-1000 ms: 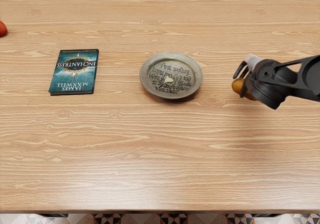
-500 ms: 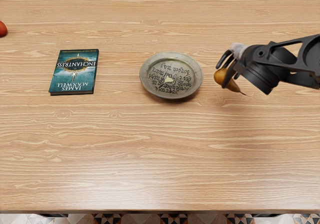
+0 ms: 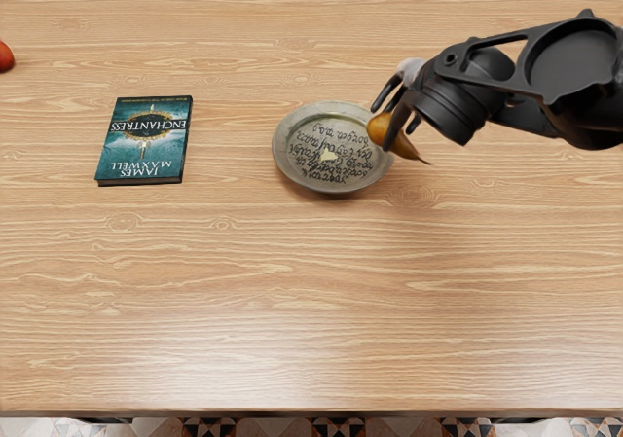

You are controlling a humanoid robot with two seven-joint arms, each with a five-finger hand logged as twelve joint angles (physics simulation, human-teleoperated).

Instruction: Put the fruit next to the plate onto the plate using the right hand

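A round grey-green plate point(image 3: 313, 155) with dark script on it lies near the table's middle. My right hand point(image 3: 397, 116) comes in from the right edge and is shut on a yellow-brown pear point(image 3: 382, 128). The pear hangs above the plate's right rim, lifted off the table, its narrow end pointing down to the right. The fingers curl over the fruit's top and hide part of it. The left arm does not show.
A dark blue book point(image 3: 144, 139) lies flat to the left of the plate. A red fruit point(image 3: 5, 55) peeks in at the far left edge. The wooden table's point(image 3: 311, 291) front edge runs along the bottom of the view.
My right hand has carried the pear leftward and upward, from the table's right side to just over the plate's right rim. The arm has risen higher in the view.
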